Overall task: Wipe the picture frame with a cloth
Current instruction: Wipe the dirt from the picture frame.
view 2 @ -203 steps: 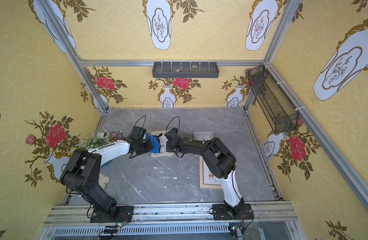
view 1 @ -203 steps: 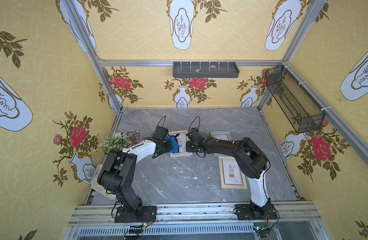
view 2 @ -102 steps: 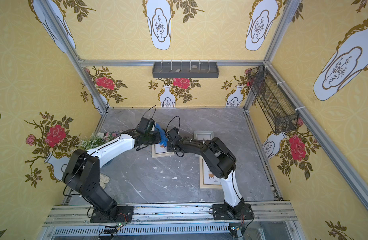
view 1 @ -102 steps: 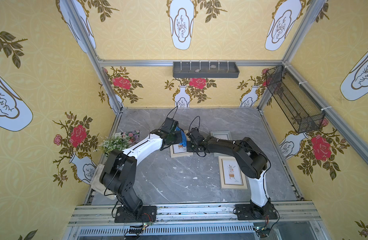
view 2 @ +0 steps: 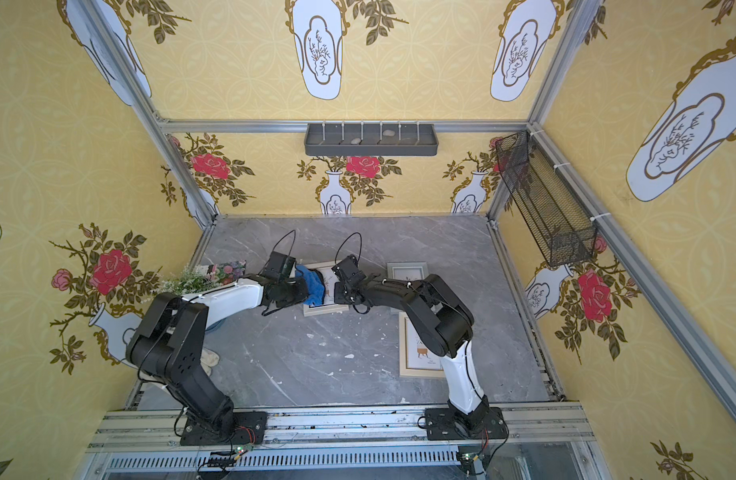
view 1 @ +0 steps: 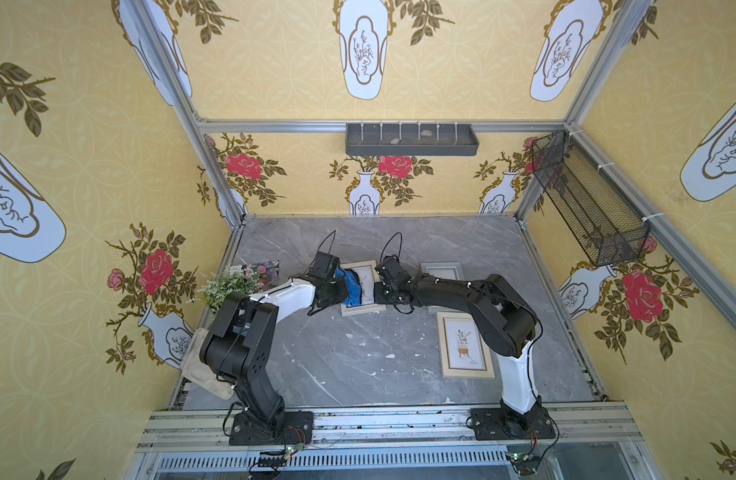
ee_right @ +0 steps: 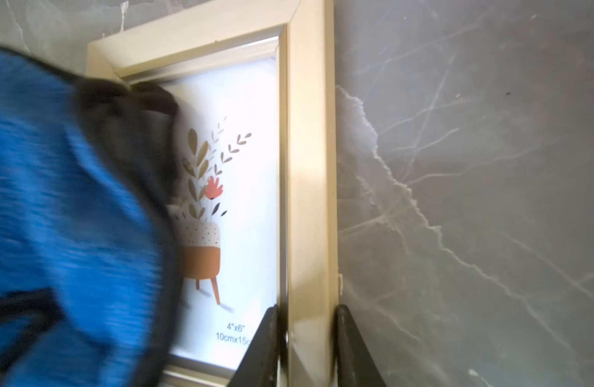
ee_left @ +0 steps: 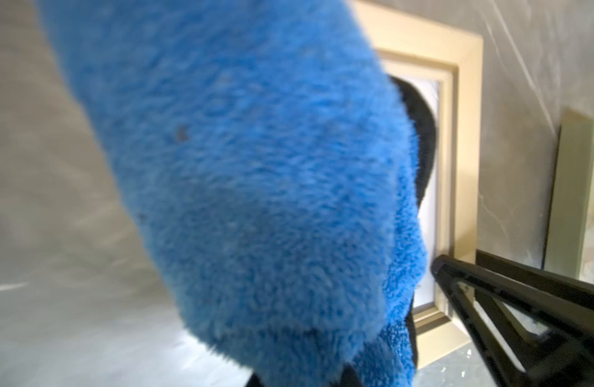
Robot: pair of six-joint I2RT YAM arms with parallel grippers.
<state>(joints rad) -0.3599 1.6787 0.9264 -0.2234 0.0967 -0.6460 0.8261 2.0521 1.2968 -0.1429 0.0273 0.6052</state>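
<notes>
On table, left pincer clamps cloth against picture frame; right pincer grips frame edge.

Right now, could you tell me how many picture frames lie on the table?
3: a gold frame mid-table, partly under the blue cloth, in the right gripper; a grey frame behind the right arm; a light frame nearer the front. Arms may hide more.
</notes>
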